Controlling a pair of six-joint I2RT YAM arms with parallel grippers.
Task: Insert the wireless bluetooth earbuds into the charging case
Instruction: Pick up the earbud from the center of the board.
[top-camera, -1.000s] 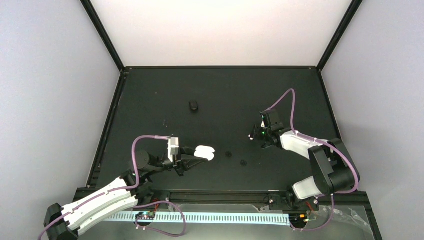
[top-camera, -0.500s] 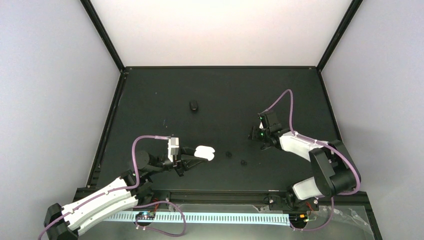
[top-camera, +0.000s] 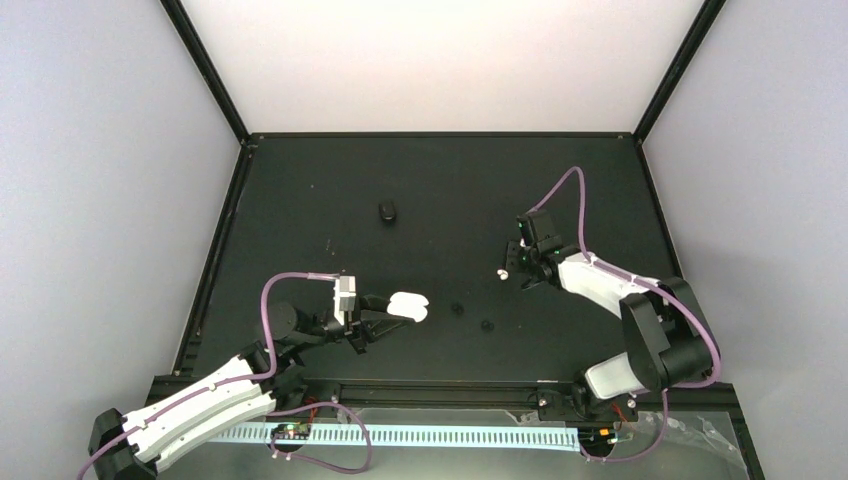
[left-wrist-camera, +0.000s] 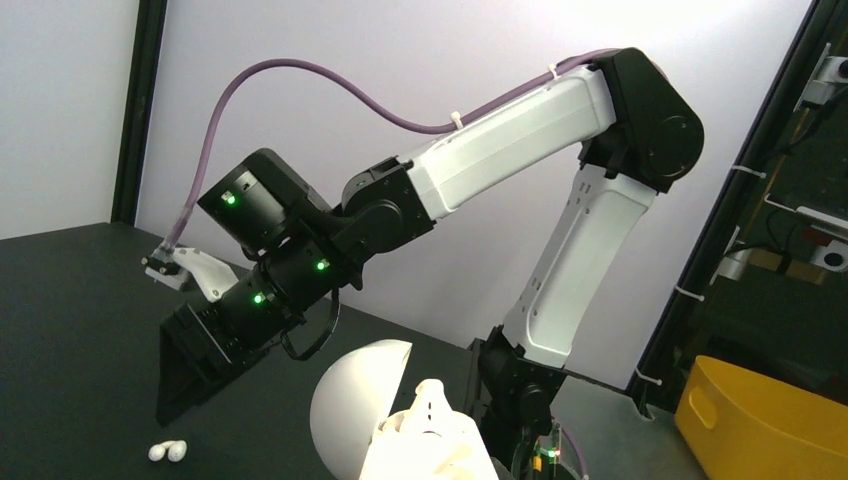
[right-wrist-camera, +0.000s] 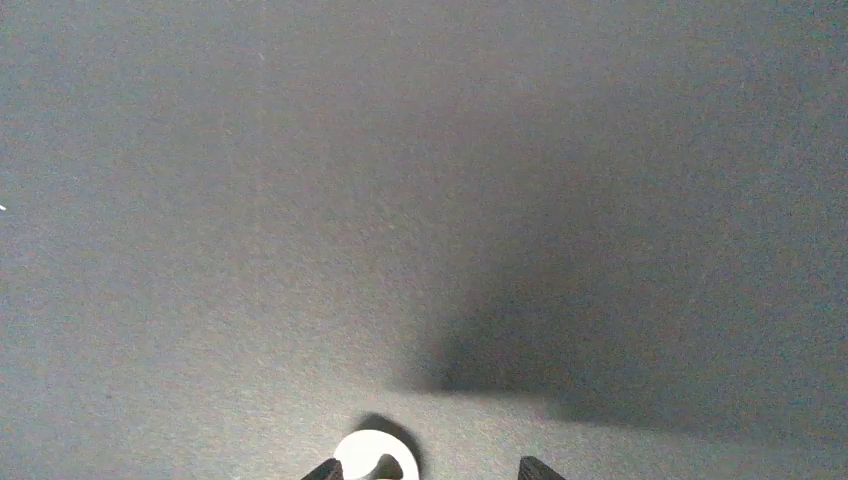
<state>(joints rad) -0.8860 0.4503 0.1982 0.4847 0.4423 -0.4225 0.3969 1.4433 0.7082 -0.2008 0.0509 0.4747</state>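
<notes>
My left gripper (top-camera: 386, 312) is shut on a white charging case (top-camera: 409, 306) and holds it just above the table. In the left wrist view the case (left-wrist-camera: 425, 450) is open, its round lid (left-wrist-camera: 355, 410) tipped to the left. Two white earbuds (left-wrist-camera: 168, 451) lie side by side on the table under the right gripper (top-camera: 513, 265). In the right wrist view one white earbud (right-wrist-camera: 372, 457) lies by the left fingertip (right-wrist-camera: 325, 470), and the right gripper (right-wrist-camera: 430, 470) is open. Two black earbuds (top-camera: 457, 309) (top-camera: 487, 325) lie between the arms.
A black oval case (top-camera: 387, 211) lies alone at the far middle of the black table (top-camera: 300, 200). Black frame rails (top-camera: 215, 255) line the table's edges. The right arm (left-wrist-camera: 520, 150) reaches across the left wrist view, and a yellow bin (left-wrist-camera: 770, 420) stands off the table at the right.
The right gripper has shifted a little farther from the arm bases and its jaws have widened slightly. The left arm and the case have not moved.
</notes>
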